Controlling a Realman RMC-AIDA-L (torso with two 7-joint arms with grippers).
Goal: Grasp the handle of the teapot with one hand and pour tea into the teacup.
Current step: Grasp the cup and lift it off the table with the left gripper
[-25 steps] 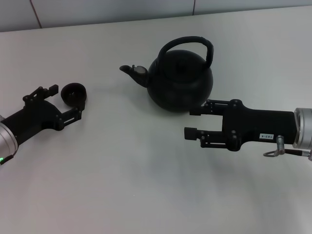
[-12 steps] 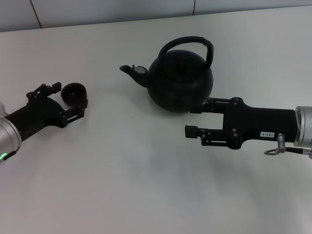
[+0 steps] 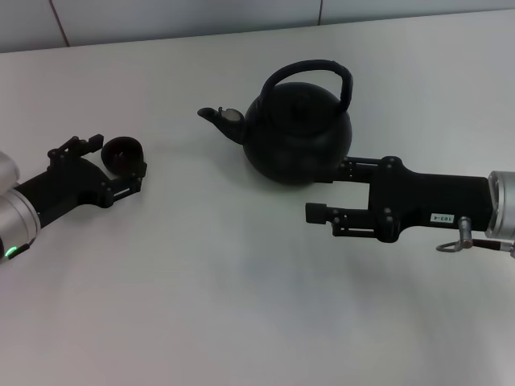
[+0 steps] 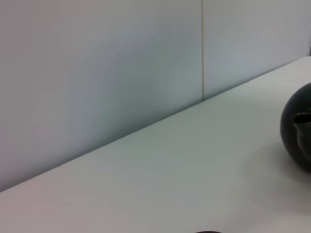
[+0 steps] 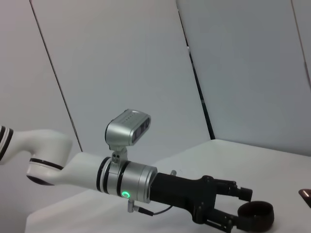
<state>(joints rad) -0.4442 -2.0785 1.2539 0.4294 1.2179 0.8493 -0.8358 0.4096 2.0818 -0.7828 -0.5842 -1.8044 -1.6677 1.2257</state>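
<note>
The matte-black teapot (image 3: 298, 133) stands mid-table, its spout pointing to the left and its arched handle (image 3: 312, 71) upright over the lid. Its body also shows at the edge of the left wrist view (image 4: 297, 131). The small black teacup (image 3: 123, 154) sits at the left. My left gripper (image 3: 116, 166) is open, with one finger on each side of the teacup; the right wrist view shows the same gripper (image 5: 239, 209) and teacup (image 5: 255, 213). My right gripper (image 3: 327, 191) is open and empty, raised well above the table at the teapot's near right side.
The white table (image 3: 225, 273) runs back to a pale panelled wall (image 3: 185, 16). The left arm's silver wrist and white links (image 5: 121, 177) stretch away from the cup.
My left gripper has slid forward so its fingers now flank the teacup. My right gripper has risen slightly. The teapot and the cup have not moved.
</note>
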